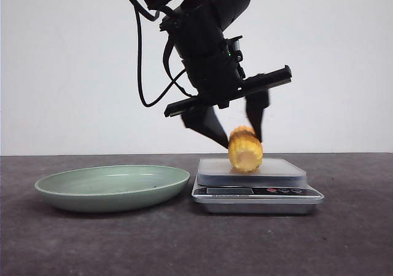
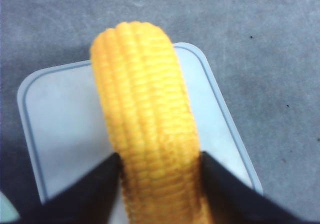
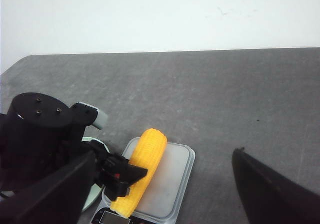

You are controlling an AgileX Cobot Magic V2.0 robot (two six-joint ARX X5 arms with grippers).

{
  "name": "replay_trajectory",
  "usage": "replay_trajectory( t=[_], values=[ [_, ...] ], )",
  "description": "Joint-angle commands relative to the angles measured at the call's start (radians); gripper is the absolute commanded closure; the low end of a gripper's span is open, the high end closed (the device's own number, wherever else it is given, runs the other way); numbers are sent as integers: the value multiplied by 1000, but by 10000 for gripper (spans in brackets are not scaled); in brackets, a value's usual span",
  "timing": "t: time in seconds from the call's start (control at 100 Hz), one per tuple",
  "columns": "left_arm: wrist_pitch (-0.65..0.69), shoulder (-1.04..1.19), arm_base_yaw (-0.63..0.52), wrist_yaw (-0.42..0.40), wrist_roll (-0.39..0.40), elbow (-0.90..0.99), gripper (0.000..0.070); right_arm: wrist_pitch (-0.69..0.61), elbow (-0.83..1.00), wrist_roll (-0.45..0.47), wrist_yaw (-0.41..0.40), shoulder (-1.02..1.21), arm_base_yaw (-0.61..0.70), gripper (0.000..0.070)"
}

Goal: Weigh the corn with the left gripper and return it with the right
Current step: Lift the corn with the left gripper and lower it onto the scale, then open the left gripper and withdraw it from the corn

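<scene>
corn: short yellow-orange ribbed corn cob lying on the pale platform of the silver digital kitchen scale
left gripper: left gripper over the scale, 2 black fingers starting to open at the cob's sides, contact on both flanks in the left wrist view
right gripper: right gripper well apart from the scale, fingers spread wide, holding nothing
dish: shallow pale green round dish just left of the scale, looks apart from it
surface: dark grey matte surface carries both
</scene>
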Motion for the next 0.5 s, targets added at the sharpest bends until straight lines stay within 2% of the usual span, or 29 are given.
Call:
replay_trajectory(
  t=[0.0,0.12,0.28,0.49],
  values=[
    [16,26,-17,3,4,27,218,8,18,-2,0,4,4,147],
    [19,-6,-20,2,26,36,218,8,18,-3,0,4,4,147],
    [9,-132,-20,-16,116,68,220,9,18,-5,2,5,4,147],
    [-66,-436,6,-115,256,75,225,7,18,-14,23,6,4,147]
  ],
)
